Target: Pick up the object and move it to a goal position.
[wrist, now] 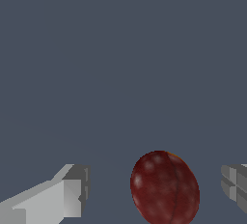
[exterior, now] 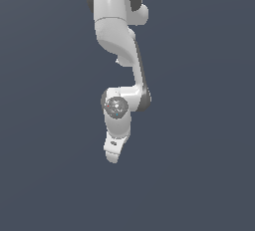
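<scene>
In the wrist view the dark red, roughly round ball (wrist: 165,188) lies on the grey floor between my two fingers, nearer the one at the frame's right edge. There is a gap on each side, so neither finger (wrist: 67,191) touches it. My gripper (wrist: 153,189) is open around it. In the exterior view the white arm reaches down and the gripper (exterior: 112,156) is low over the floor. The ball is hidden there behind the hand.
A plain dark grey floor (exterior: 199,150) fills both views. No other object shows.
</scene>
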You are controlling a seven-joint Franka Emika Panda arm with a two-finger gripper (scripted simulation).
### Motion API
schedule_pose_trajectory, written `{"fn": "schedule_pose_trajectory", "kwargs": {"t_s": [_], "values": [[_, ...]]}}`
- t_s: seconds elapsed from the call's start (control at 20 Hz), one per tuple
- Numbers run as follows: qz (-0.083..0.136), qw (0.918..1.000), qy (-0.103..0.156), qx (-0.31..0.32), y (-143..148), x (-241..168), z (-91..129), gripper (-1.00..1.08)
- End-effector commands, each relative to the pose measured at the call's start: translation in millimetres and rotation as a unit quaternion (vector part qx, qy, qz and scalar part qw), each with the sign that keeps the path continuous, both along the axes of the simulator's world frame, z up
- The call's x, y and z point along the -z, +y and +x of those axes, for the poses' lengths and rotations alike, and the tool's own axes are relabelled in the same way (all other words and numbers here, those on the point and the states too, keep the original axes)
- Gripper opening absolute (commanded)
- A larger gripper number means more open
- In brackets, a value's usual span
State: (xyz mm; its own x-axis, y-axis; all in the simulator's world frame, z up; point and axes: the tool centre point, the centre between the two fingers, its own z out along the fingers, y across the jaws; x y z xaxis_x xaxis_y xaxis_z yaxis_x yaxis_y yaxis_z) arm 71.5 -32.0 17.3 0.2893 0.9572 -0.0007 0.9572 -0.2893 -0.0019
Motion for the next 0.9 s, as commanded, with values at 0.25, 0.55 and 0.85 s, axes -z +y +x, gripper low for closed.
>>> {"fn": "schedule_pose_trajectory", "kwargs": {"t_s": [0.25,0.55,0.85], "values": [[0.0,1.0,-0.001,0.0,-0.3,0.3,1.3,-1.0],[0.0,1.0,-0.001,0.0,-0.3,0.3,1.2,-1.0],[0.0,1.0,-0.001,0.0,-4.5,-11.8,1.5,-1.0]]}}
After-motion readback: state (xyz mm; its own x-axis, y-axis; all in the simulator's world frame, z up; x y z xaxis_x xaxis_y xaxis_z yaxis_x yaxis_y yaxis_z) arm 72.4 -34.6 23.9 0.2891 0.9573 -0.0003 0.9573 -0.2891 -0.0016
